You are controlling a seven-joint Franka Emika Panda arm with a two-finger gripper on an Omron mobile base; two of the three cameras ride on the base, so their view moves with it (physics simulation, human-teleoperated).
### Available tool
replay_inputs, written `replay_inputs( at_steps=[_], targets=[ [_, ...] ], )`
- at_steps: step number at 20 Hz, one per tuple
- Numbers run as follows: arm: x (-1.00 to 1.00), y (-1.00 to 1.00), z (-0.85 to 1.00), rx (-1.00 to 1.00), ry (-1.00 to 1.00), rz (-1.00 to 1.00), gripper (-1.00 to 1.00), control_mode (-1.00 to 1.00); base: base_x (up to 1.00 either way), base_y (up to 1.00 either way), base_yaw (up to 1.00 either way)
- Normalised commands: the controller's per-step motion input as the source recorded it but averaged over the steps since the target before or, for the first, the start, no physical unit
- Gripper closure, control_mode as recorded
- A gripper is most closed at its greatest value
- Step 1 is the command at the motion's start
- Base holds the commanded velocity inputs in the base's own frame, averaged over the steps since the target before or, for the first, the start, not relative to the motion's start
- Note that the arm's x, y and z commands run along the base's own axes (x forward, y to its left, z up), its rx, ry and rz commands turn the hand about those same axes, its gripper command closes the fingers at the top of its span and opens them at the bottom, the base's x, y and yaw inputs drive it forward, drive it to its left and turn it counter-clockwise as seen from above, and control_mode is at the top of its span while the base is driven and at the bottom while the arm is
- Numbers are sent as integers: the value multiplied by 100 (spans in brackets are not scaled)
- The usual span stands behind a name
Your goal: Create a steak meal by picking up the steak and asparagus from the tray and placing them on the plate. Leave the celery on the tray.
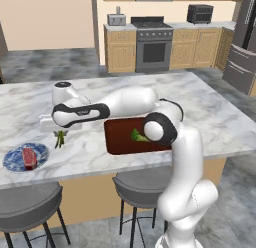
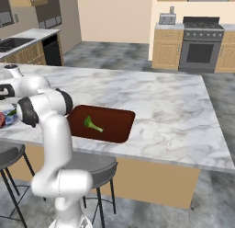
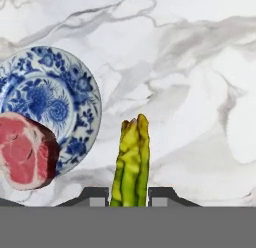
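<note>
Marble, white with grey veining, is forming the island counter [image 1: 220, 122] under inspection. I am holding my claw [image 1: 60, 133] out over its near left part, above bare stone between the plate and the tray. My two fingertips [image 3: 98, 196] are closed against the asparagus [image 3: 131, 162], one on each side of the spear, and the spear is hanging from them clear of the counter. In the hand view its tip is pointing away from me over bare marble, just beside the rim of the plate [image 3: 75, 82] but not over it.

That plate, blue and white, is sitting near the near left edge of the counter [image 1: 12, 159]. The steak [image 1: 29, 157] is lying on it; in the hand view the meat [image 3: 25, 152] is covering the side of the plate nearest the camera and reaching over its rim.

Dark red-brown, the tray [image 1: 117, 137] is resting at the near edge of the counter, to the right of my claw and well apart from the plate. The celery [image 2: 92, 124] is lying alone in it, leafy end toward the far left, stalk toward the near right; from the left base view my elbow is partly hiding it.
</note>
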Motion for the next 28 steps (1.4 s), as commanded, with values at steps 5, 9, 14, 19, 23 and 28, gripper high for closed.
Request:
replay_inputs(
  at_steps=[5,9,14,19,23,28],
  targets=[
    [9,55,-36,-7,0,13,100,-100,0,0,0],
    [9,52,-35,-7,0,9,100,-100,0,0,0],
    [16,30,-32,-4,0,5,100,-100,0,0,0],
    [27,3,-33,0,0,2,100,-100,0,0,0],
    [31,0,-33,0,0,3,100,-100,0,0,0],
    [25,26,-23,-1,0,2,100,-100,0,0,0]
  ],
)
